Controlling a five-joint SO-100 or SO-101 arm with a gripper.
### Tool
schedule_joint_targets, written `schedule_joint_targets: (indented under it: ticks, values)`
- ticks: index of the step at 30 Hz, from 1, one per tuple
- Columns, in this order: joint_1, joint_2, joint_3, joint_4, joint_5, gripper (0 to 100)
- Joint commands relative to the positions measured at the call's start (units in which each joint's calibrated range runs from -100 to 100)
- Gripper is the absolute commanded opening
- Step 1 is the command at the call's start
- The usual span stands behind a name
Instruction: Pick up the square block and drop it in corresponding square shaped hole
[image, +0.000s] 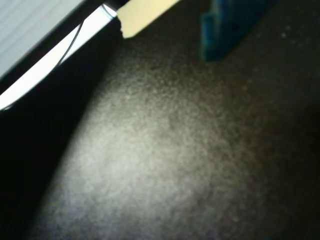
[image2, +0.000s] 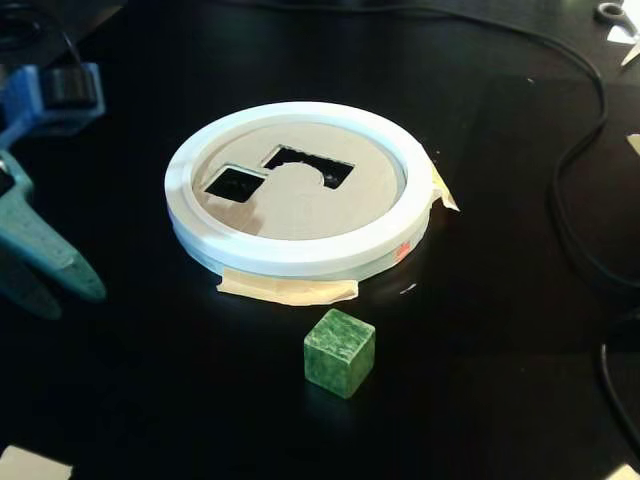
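A green square block (image2: 339, 352) stands on the black mat, just in front of the round white sorter ring (image2: 300, 258). The ring's tan top has a square hole (image2: 234, 183) at the left and a larger odd-shaped hole (image2: 308, 166) beside it. My teal gripper (image2: 72, 303) is at the far left of the fixed view, well away from the block and empty. Its two fingers lie close together with no gap showing. In the wrist view a blurred blue finger (image: 227, 27) shows at the top. The block and the ring are out of that view.
The ring is taped down with beige tape (image2: 290, 290). Black cables (image2: 570, 200) run along the right side of the mat. In the wrist view a piece of beige tape (image: 142, 15) and the table's bright edge (image: 45, 70) show at upper left.
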Motion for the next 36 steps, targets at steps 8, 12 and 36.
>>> schedule_joint_targets:
  ticks: [8, 12, 36]
  values:
    - [0.72, -0.62, -0.10, -1.01, 0.20, 77]
    - [0.85, -0.62, -0.01, -1.11, 0.20, 77]
    - [-1.15, 3.50, -25.69, -1.21, -0.34, 77]
